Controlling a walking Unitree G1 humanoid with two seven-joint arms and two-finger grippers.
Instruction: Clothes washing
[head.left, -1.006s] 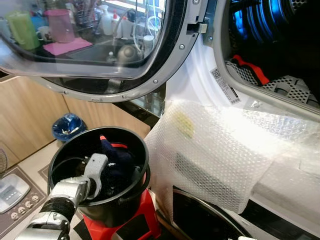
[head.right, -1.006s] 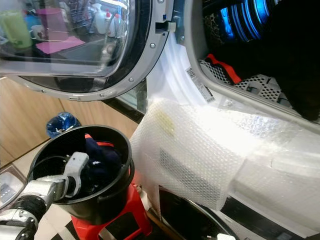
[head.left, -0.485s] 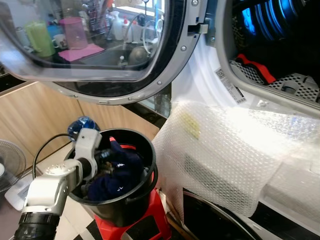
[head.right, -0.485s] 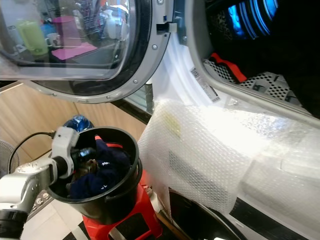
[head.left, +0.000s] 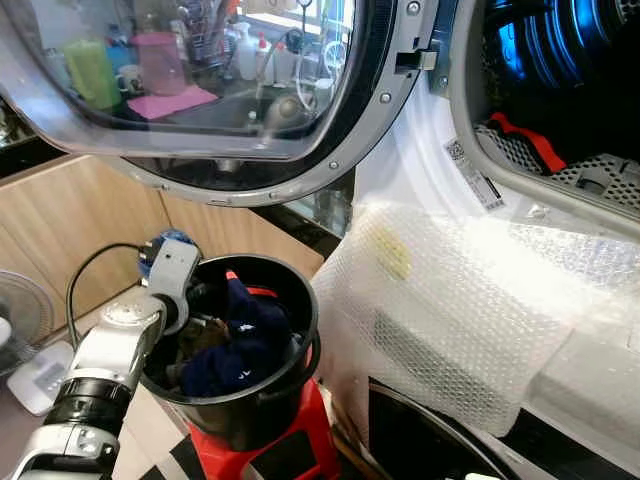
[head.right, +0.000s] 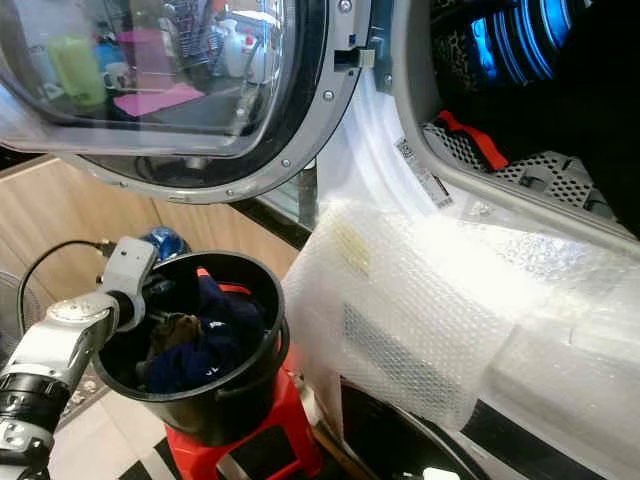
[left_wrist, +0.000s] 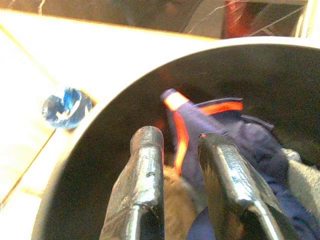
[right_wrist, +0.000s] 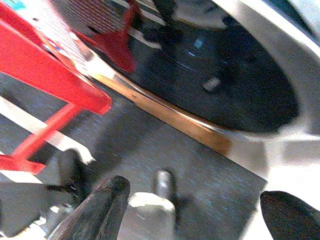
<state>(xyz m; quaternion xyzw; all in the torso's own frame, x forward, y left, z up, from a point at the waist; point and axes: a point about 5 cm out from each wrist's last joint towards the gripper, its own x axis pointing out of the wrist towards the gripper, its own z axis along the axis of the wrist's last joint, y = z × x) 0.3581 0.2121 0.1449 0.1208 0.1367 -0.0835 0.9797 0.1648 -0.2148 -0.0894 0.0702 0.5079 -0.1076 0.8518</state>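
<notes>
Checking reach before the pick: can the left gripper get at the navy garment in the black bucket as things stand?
Probably yes. The left gripper is already inside the black bucket, its fingers slightly parted just above the navy garment, with nothing between them.

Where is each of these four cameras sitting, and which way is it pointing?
Left eye view: on the head, looking down at the black bucket and open washer door; left arm shows.
Right eye view: beside it, same scene, left gripper in the bucket.
Left wrist view: along the black fingers onto the navy clothes.
Right wrist view: the right gripper hangs over the floor by the red stool.
</notes>
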